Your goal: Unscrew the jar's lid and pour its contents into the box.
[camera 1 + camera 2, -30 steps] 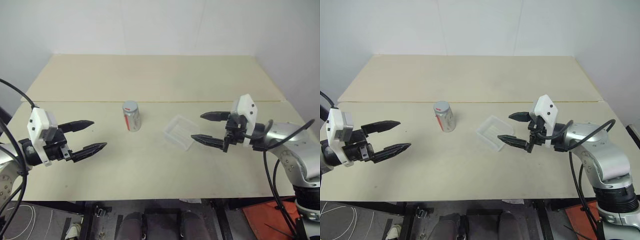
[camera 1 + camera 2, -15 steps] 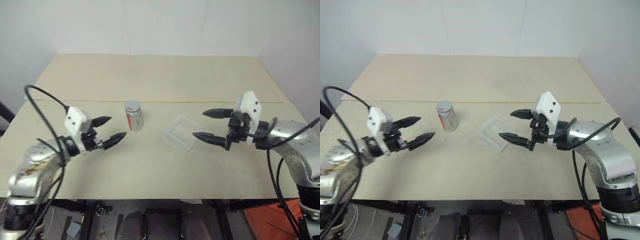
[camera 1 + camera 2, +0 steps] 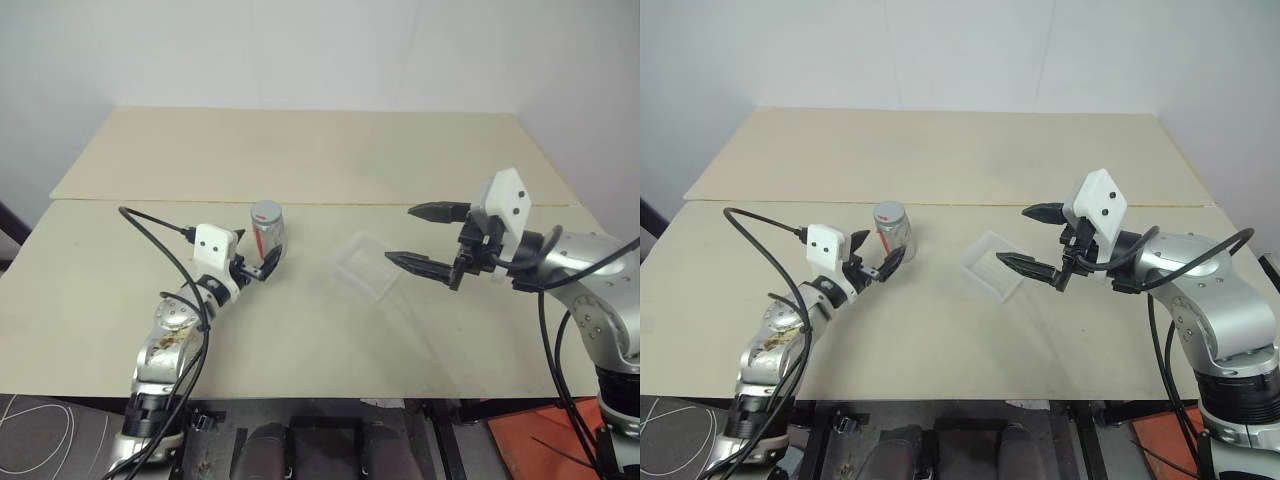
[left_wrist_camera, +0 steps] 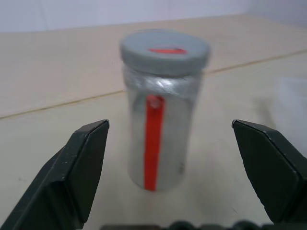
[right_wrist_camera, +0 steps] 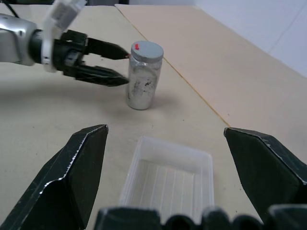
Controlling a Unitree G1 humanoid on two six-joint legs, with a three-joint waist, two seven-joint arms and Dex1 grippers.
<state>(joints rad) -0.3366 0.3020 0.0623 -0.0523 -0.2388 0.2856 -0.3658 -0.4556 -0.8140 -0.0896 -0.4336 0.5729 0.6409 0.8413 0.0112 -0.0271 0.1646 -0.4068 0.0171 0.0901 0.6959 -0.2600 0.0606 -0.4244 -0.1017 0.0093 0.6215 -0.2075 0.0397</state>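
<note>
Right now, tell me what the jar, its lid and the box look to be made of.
The jar: probably clear glass or plastic, glossy, with a silvery look and a red stripe.
The lid: matte grey, likely plastic, with a red mark on top.
The box: thin clear plastic; the table shows through its ribbed floor.

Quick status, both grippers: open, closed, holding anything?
Left gripper: open, jaws on either side of the jar, holding nothing.
Right gripper: open, empty, above the box.

Bare worktop (image 3: 300,160) behind jar (image 3: 266,231); box (image 3: 362,266) near on right side; left gripper (image 3: 256,262) close at front-left.
</note>
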